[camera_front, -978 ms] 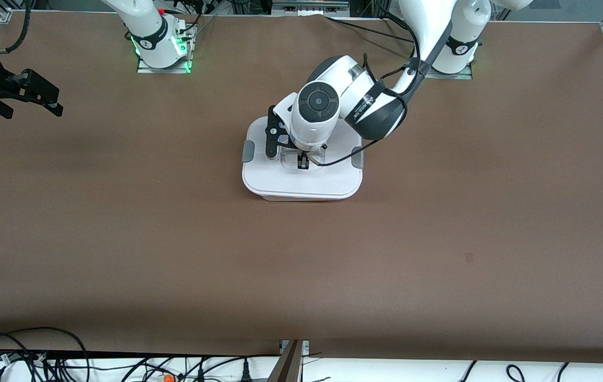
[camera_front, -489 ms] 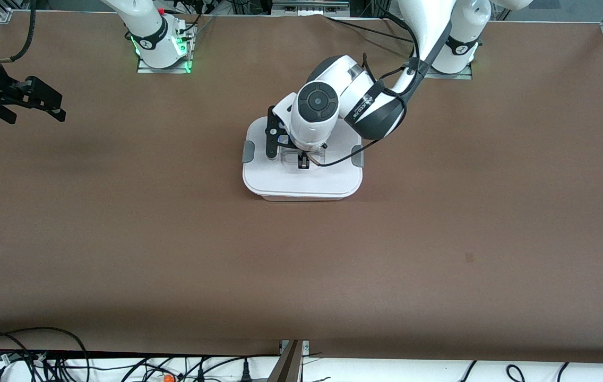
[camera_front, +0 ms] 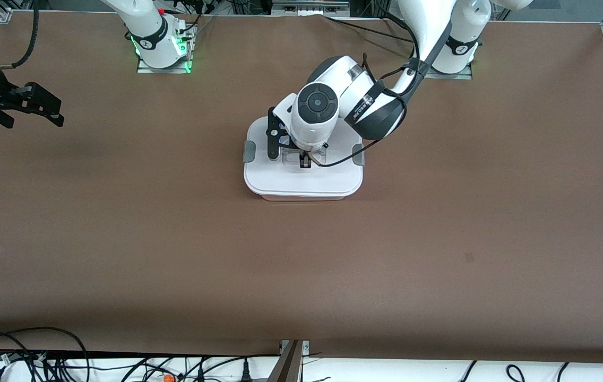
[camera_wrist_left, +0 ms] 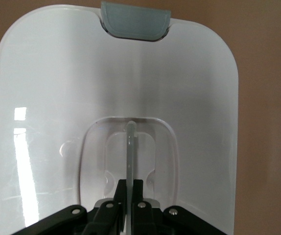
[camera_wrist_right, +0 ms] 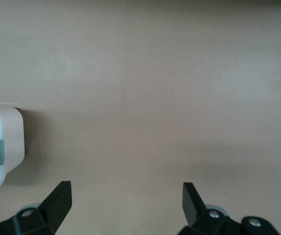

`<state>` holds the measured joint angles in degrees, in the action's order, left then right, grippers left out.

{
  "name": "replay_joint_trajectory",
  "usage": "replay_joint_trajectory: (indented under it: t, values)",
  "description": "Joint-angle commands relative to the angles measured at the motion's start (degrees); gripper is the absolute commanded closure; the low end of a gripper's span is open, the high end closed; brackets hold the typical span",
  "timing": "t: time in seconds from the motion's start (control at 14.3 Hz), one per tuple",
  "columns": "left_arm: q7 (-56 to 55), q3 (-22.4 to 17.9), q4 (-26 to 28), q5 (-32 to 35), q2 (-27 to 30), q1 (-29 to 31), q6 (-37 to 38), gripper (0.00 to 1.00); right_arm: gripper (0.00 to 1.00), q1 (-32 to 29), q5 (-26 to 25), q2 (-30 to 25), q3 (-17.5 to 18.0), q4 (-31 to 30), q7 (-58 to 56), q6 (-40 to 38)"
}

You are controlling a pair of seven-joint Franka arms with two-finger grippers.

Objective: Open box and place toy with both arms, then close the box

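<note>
Front view: a wide brown tabletop (camera_front: 439, 239) fills the frame, robot bases along the top edge and loose cables along the bottom. Just above the frame's centre sits the box (camera_front: 303, 178), a rounded white-lidded tub with a grey side clip (camera_front: 249, 151) at each end. No toy shows in any view, so whether it is already inside cannot be told.

The left arm (camera_front: 365, 101) reaches down from the upper right and covers the upper half of the lid. Its left pincer (camera_front: 304, 161) is clenched on the clear handle (camera_wrist_left: 129, 147) at the lid's centre; the left wrist view shows the thin handle standing upright between the dark fingers, with one clip at that picture's top.

The right arm waits. Its right pincer (camera_front: 33, 103) hangs at the frame's left edge with its fingers spread and nothing between them; the right wrist view shows only bare surface and one end of the box.

Judgement: the lid sits flat on the tub with the grip still on the handle, so this looks like either the seating or the lifting of the lid. Either goes best straight up or down, keeping the lid level so no edge catches the rim.

Room is generous: bare surface lies on every side of the box, widest toward the bottom of the frame, and the tabletop's edges are well away.
</note>
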<state>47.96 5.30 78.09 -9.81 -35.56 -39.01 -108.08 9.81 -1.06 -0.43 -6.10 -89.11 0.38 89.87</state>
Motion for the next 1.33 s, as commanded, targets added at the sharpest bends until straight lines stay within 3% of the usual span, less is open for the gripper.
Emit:
replay_joint_trajectory:
  t: [0.0, 1.26]
  values:
    - [-0.23, -0.46, 1.97, -0.74, 0.94, -0.54, 2.17, 1.0, 0.0, -0.4, -0.7, 0.52, 0.3, 1.22, 0.24, -0.48]
    - [-0.32, -0.46, 2.15, 0.94, 1.73, -1.07, 1.73, 1.0, 0.0, 2.14, 0.18, 0.6, 0.91, 1.22, 0.33, 1.98]
